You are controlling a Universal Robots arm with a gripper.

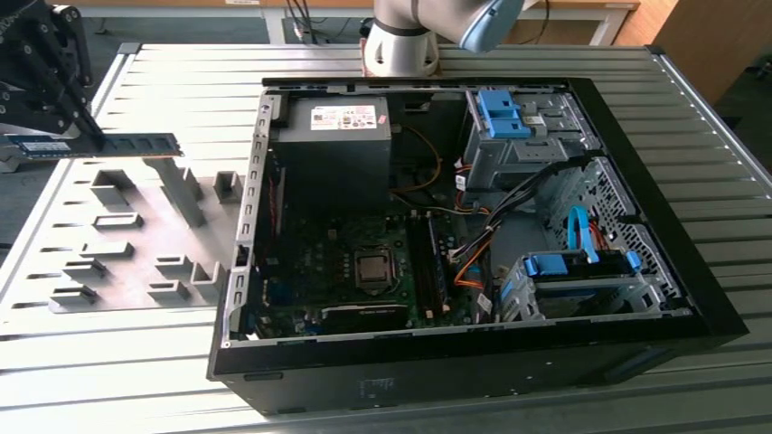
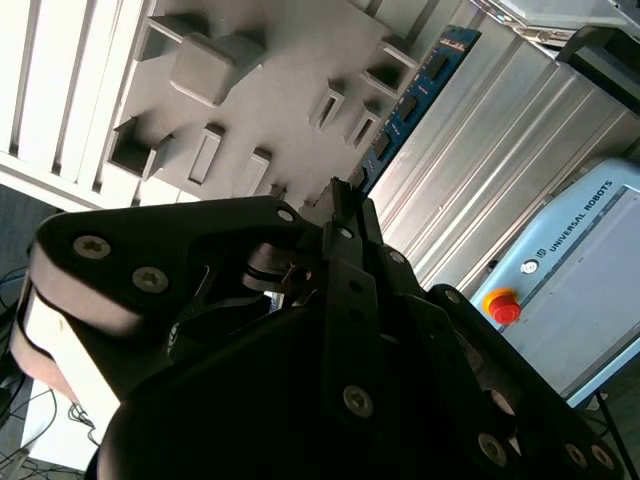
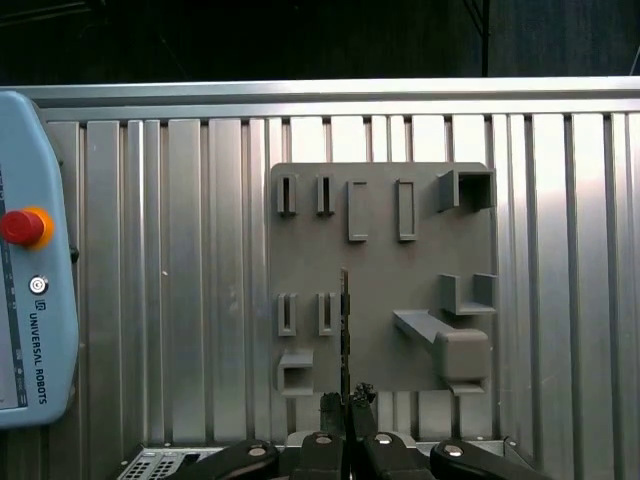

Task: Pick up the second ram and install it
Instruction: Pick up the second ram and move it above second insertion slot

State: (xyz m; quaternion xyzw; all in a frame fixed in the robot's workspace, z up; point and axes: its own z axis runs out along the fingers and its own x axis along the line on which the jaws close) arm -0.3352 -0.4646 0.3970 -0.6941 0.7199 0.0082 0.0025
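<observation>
In the exterior view my gripper (image 1: 61, 136) hangs at the far left above the grey fixture plate (image 1: 133, 249), shut on the second ram (image 1: 121, 144). The ram is a long blue stick with a blue label, held level and well clear of the plate. In the second wrist view the second ram (image 2: 410, 105) sticks out past the fingertips (image 2: 343, 200) over the fixture plate (image 2: 270, 70). The first wrist view shows the second ram (image 3: 344, 320) edge-on as a thin dark line rising from the gripper (image 3: 346, 402).
An open computer case (image 1: 675, 271) lies at the exterior view's right, with the motherboard (image 1: 350, 262) and its long memory slots (image 1: 422, 258) exposed among cables. The arm's base (image 1: 404, 41) stands behind the case. A teach pendant (image 3: 30, 260) with a red button lies beside the fixture plate.
</observation>
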